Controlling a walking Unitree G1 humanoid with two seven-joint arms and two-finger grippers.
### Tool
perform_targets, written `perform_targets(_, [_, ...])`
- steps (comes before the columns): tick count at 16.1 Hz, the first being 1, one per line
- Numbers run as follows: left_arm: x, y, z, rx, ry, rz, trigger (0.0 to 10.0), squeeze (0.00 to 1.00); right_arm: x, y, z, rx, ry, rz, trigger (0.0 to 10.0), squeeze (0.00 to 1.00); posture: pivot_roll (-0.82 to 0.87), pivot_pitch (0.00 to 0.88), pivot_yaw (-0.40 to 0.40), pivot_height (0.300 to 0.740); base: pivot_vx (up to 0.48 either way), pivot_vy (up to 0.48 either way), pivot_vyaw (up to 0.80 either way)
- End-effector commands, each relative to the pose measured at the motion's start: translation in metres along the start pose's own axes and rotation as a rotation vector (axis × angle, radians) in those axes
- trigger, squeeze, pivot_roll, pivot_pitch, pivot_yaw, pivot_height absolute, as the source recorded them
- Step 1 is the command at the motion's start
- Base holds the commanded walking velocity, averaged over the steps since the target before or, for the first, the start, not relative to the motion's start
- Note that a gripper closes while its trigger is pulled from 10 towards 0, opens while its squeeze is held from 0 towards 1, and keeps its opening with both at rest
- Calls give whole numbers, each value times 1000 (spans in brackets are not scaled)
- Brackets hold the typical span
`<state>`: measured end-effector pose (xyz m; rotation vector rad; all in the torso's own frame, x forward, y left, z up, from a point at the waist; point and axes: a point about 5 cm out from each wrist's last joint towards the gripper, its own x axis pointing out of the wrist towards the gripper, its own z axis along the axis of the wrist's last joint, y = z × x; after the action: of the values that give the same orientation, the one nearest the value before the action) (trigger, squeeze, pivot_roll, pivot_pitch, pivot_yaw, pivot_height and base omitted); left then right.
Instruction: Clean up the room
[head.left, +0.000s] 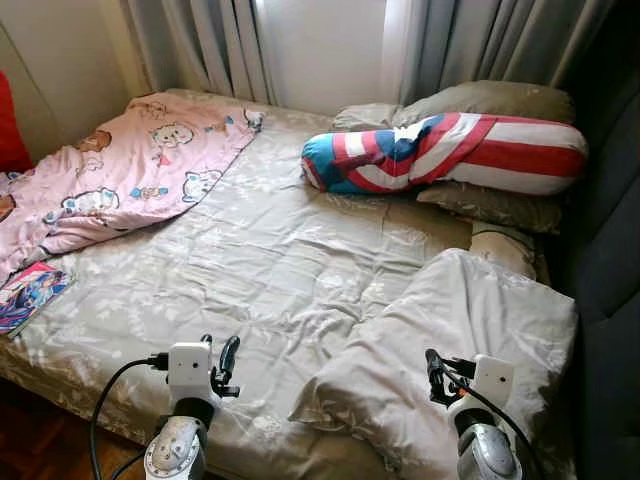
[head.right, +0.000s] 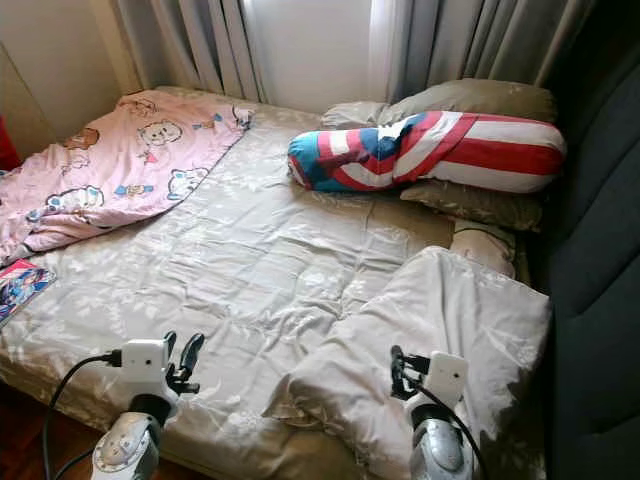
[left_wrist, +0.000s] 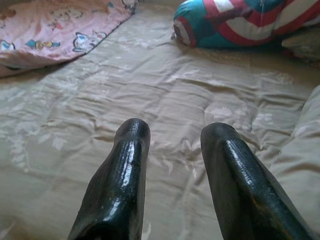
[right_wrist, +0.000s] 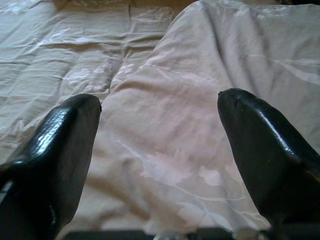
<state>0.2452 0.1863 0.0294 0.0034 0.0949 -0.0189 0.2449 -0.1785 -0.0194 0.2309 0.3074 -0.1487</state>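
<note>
A bed (head.left: 260, 250) covered with a beige floral sheet is seen before the robot. A beige pillow (head.left: 450, 350) is found lying on the bed's near right corner, directly under and ahead of the right gripper (right_wrist: 160, 130). That gripper is held wide open just above the pillow's fabric, and nothing is gripped between its fingers (right_wrist: 265, 150). The left gripper (left_wrist: 172, 145) is held over the bare sheet near the bed's front edge, to the left of the pillow; its fingers are parted moderately and nothing is held. A pink cartoon-print blanket (head.left: 130, 165) is spread over the bed's far left part. A bolster (head.left: 450, 152) with red, white and blue stripes is laid across two beige pillows (head.left: 490, 100) at the head. A colourful book (head.left: 28, 292) is seen at the left edge of the bed.
</note>
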Motion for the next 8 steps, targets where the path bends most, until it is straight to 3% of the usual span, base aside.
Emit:
perform_targets(1, [1,-3,2,-11,-5,-8,10000,0,1,-3,3,10,-8,-13,10000,0,-32,0,-34,740,0,0,0])
perform_targets(8, [1,-1,-3,-6,17,-23,10000,0,2,-8,13,-17,-66,-60,10000,0,-31,10,-29,740,0,0,0])
